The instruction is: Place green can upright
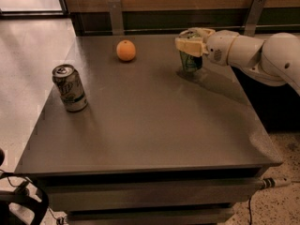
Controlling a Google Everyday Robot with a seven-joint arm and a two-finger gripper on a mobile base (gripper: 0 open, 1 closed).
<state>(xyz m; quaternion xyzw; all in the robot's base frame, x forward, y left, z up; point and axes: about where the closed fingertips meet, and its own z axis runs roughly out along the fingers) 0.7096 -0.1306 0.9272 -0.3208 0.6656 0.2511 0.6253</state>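
The green can (191, 62) is dark green and stands upright at the far right of the grey table (145, 121), its base at or just above the tabletop. My gripper (190, 45) reaches in from the right on a white arm (253, 55) and is closed around the can's upper part, hiding its top.
A paler white-and-green can (70, 87) stands upright near the table's left edge. An orange (126, 50) lies at the far middle. A wooden wall with metal brackets runs behind the table. The right edge of the table lies under my arm.
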